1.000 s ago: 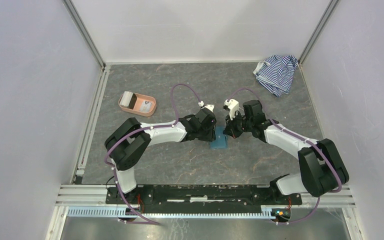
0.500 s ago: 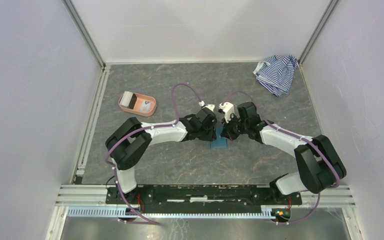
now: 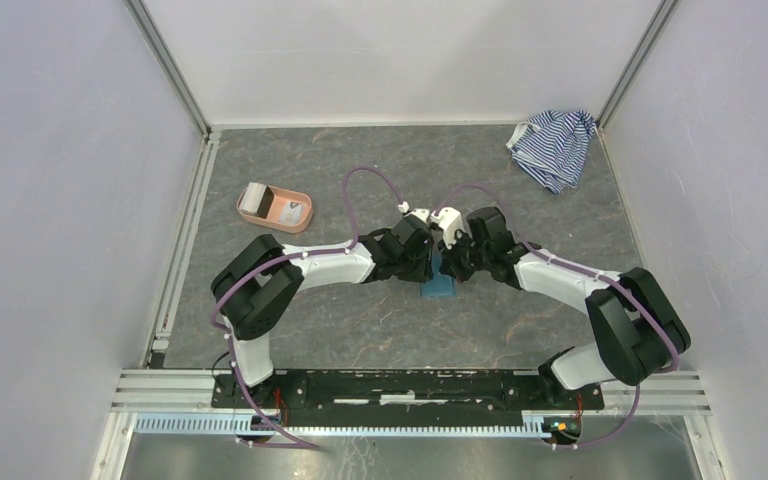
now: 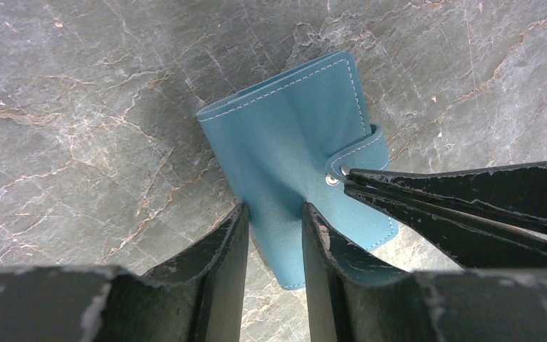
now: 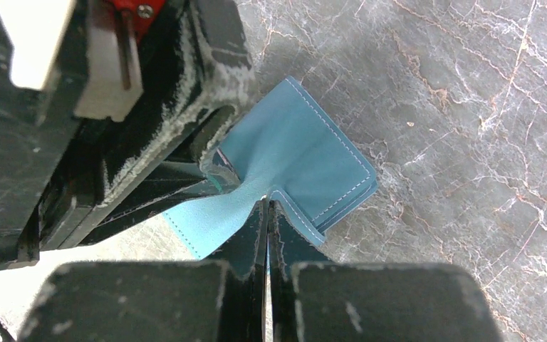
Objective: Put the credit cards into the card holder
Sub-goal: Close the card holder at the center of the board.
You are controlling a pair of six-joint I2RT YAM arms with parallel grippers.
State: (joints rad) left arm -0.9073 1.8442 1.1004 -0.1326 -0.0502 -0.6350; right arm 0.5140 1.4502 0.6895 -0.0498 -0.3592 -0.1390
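The teal card holder (image 3: 440, 290) lies at the table's middle, folded shut, between both grippers. My left gripper (image 4: 272, 210) is shut on its left edge, and the leather (image 4: 292, 128) fills the gap between the fingers. My right gripper (image 5: 267, 203) is shut, with the snap tab (image 4: 360, 153) pinched at its tips. The card holder (image 5: 306, 142) buckles there. In the top view the left gripper (image 3: 430, 264) and right gripper (image 3: 453, 266) almost touch. A whitish-grey credit card (image 3: 253, 200) rests at the left end of the salmon-pink tray (image 3: 300, 222).
A blue-and-white striped cloth (image 3: 552, 145) is bunched in the far right corner. White walls with metal rails enclose the grey marbled table (image 3: 380, 330) on three sides. The arms' bases stand on the rail (image 3: 390, 385) at the near edge.
My right gripper has moved down a little beside the left gripper, and sits against it over the card holder. The left arm and the card holder have stayed put.
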